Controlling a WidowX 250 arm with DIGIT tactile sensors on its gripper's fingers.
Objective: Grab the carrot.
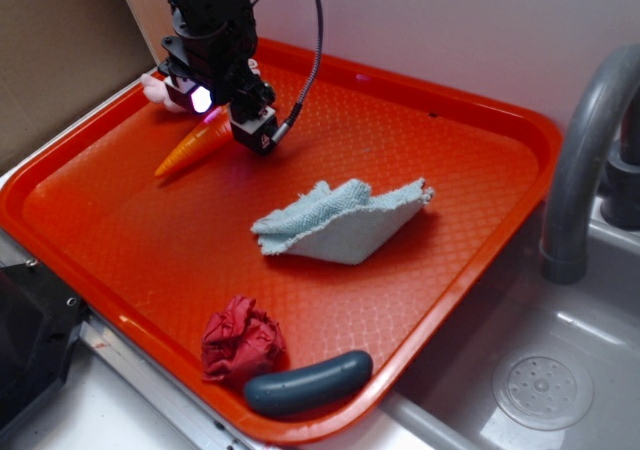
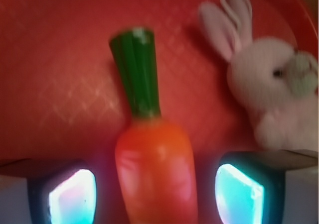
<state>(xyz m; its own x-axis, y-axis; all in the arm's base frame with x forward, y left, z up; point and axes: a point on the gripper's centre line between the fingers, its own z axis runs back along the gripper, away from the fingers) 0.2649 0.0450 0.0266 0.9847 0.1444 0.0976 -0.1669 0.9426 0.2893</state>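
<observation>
The orange toy carrot (image 1: pixel 187 147) lies on the red tray (image 1: pixel 460 130) at the back left, its tip pointing front-left. In the wrist view the carrot (image 2: pixel 155 164) lies between my two lit fingers, green stem (image 2: pixel 137 72) pointing away. My gripper (image 1: pixel 228 116) is low over the carrot's thick end. It is open: in the wrist view my gripper (image 2: pixel 155 196) has a gap on each side of the carrot, and the pads (image 2: pixel 72 196) do not touch it.
A pink plush bunny (image 2: pixel 271 92) sits right beside the carrot's stem end. A light blue cloth (image 1: pixel 340 225) lies mid-tray. A crumpled red cloth (image 1: pixel 240 338) and a dark grey sausage-shaped object (image 1: pixel 308 382) lie at the front edge. A grey faucet (image 1: pixel 585 160) and sink (image 1: pixel 545 390) are to the right.
</observation>
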